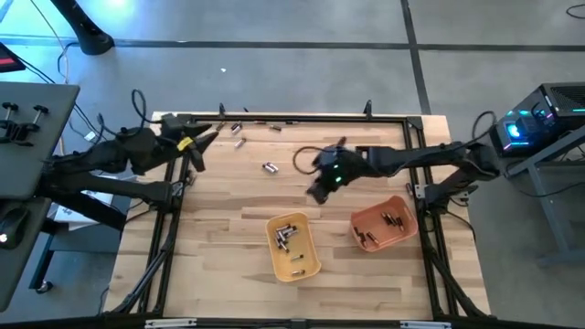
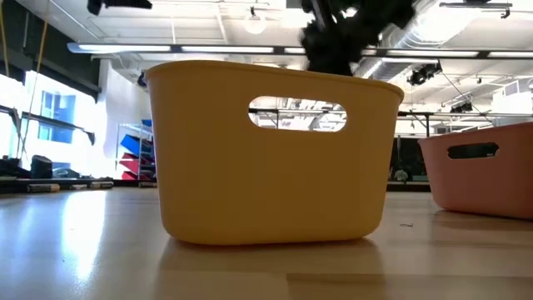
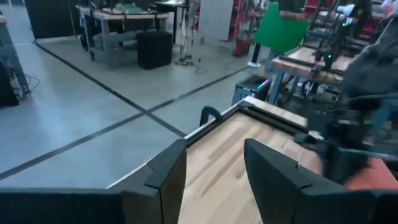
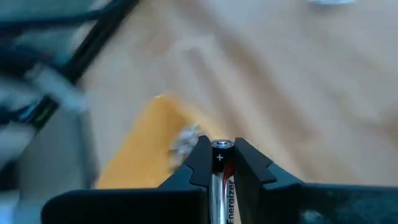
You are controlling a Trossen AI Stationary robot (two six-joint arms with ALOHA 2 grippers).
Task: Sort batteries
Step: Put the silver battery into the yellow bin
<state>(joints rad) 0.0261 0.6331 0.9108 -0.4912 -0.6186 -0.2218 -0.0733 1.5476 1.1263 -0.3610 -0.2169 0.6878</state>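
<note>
Loose batteries (image 1: 269, 167) lie scattered on the far part of the desk (image 1: 228, 206), with more sitting in the yellow tray (image 1: 293, 247) and the orange tray (image 1: 386, 226). The right end effector (image 4: 221, 160) is clamped on one battery (image 4: 221, 180), hanging between the loose ones and the yellow tray. The left end effector (image 3: 214, 174) sits at the far-left corner, fingers apart, holding nothing.

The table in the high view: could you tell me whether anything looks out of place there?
Several batteries lie loose on the table near its far edge, outside the yellow tray and orange tray. Nothing looks spilled or damaged; the right gripper holds one battery.
</note>
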